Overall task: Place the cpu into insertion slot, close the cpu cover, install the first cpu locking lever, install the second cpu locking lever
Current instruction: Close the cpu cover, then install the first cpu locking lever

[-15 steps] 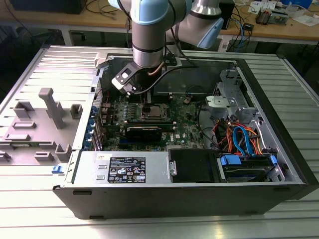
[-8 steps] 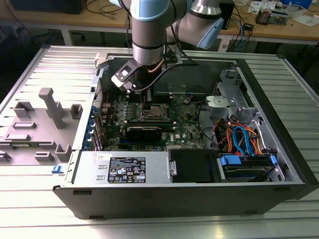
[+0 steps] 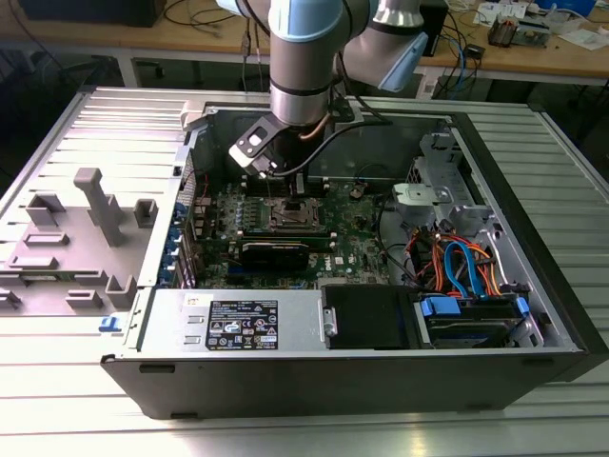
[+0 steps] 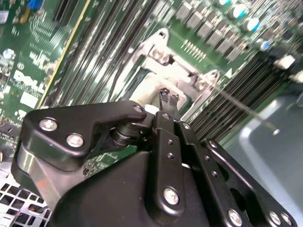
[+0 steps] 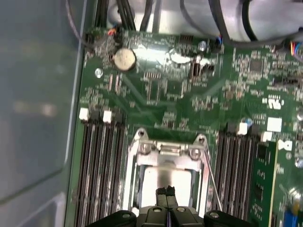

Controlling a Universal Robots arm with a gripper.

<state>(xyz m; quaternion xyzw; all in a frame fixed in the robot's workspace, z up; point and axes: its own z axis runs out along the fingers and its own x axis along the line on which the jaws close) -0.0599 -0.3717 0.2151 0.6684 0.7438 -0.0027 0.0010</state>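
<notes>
My gripper (image 5: 165,191) hangs just above the cpu (image 5: 166,178), a silver-grey square lying in the insertion slot (image 3: 290,215), whose contact field is hidden under it. The black fingertips (image 4: 164,94) are shut together with nothing between them. The cpu cover (image 5: 137,163), a silver frame, lies flat around the chip. It also shows in the second wrist view (image 4: 163,53). A thin metal locking lever (image 4: 246,110) juts out at an angle from the cover's corner across the memory slots. The same lever (image 5: 211,182) runs along one side of the cover in the first wrist view.
Black memory slots (image 5: 100,165) flank the socket on both sides on the green board (image 5: 156,90). The open case (image 3: 533,200) has a power supply (image 3: 238,319) along the front. Cables and drives (image 3: 457,271) sit at the exterior view's right. A coin battery (image 5: 125,58) lies beyond the socket.
</notes>
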